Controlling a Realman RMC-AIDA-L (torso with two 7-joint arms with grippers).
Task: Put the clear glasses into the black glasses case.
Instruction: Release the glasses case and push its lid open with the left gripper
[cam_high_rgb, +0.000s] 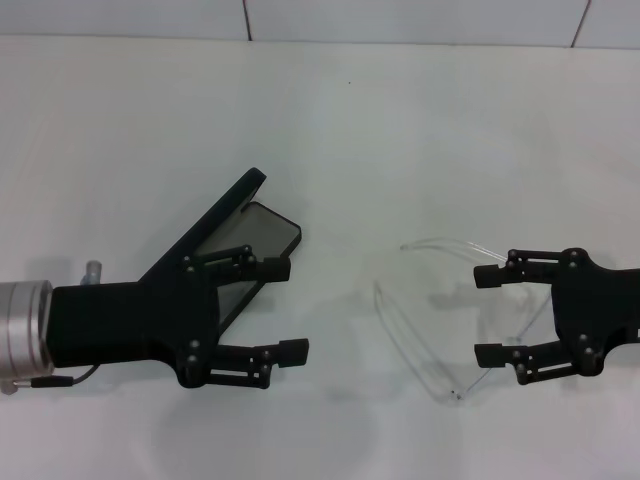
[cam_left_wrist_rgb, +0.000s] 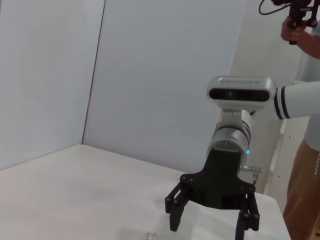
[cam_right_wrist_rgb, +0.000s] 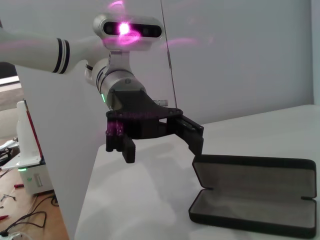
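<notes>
The black glasses case (cam_high_rgb: 252, 228) lies open on the table left of centre, lid raised and grey lining showing; the right wrist view also shows the case (cam_right_wrist_rgb: 252, 207). My left gripper (cam_high_rgb: 285, 309) stands open just in front of the case and partly covers its near end; the right wrist view also shows this left gripper (cam_right_wrist_rgb: 164, 149). The clear glasses (cam_high_rgb: 415, 345) lie on the table right of centre, temple arms spread. My right gripper (cam_high_rgb: 488, 315) is open at their right side, its fingers above the frame. In the left wrist view the right gripper (cam_left_wrist_rgb: 207, 230) shows from the front.
A white table (cam_high_rgb: 340, 140) carries everything, with a pale wall (cam_high_rgb: 400, 18) behind it. A person (cam_left_wrist_rgb: 305, 150) stands beyond the table's edge on the right arm's side. A white stand (cam_right_wrist_rgb: 27, 160) and cables lie off the table on the left arm's side.
</notes>
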